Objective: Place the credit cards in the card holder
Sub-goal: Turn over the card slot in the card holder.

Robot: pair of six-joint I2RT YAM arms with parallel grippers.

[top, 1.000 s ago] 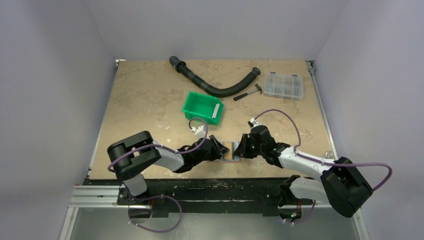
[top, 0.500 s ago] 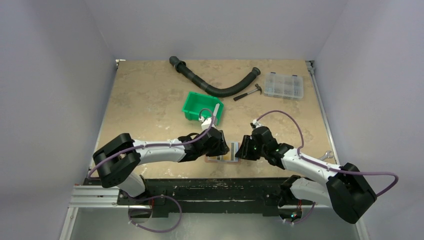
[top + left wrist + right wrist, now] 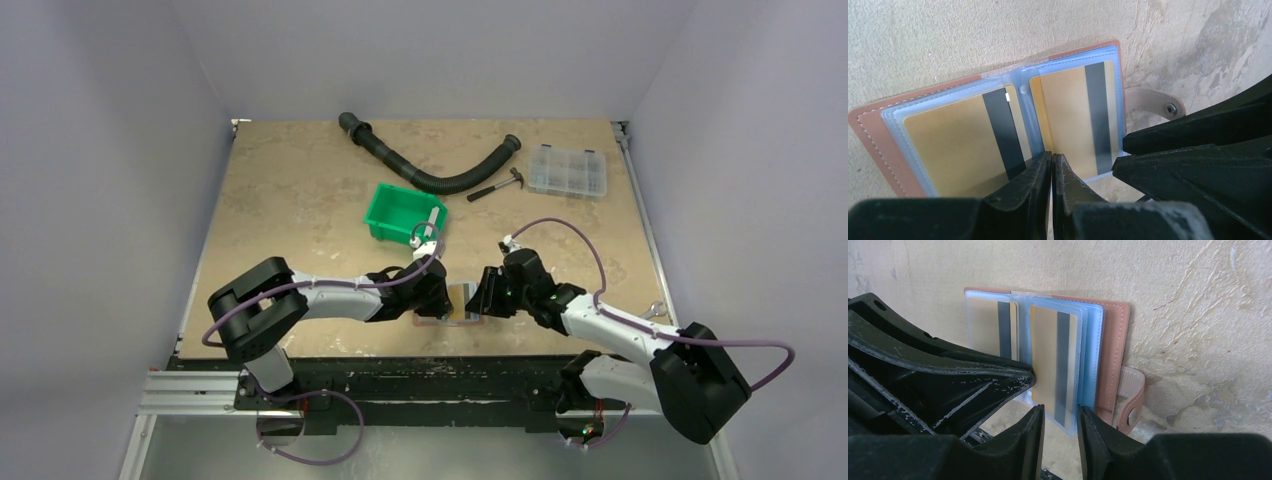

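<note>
The card holder (image 3: 873,131) lies open on the table near the front edge, reddish-brown leather with clear bluish sleeves. Two yellow-gold credit cards (image 3: 948,145) (image 3: 1065,110) with dark stripes sit in the sleeves. My left gripper (image 3: 1052,156) is shut, its tips at the sleeves' near edge by the fold. My right gripper (image 3: 1060,410) is open, and the corner of the sleeve holding a gold card (image 3: 1045,360) reaches between its fingers. From above, both grippers (image 3: 440,298) (image 3: 483,298) meet over the card holder (image 3: 458,308). Its snap strap (image 3: 1133,405) lies to the side.
A green bin (image 3: 405,215) stands just behind the grippers. Farther back lie a black corrugated hose (image 3: 430,178), a small hammer (image 3: 497,187) and a clear compartment box (image 3: 568,170). The table's front edge runs right below the card holder.
The left jaws opened and have closed again at the sleeves' edge, and the left arm has shifted. The right jaws have spread wider around the sleeve with the gold card.
</note>
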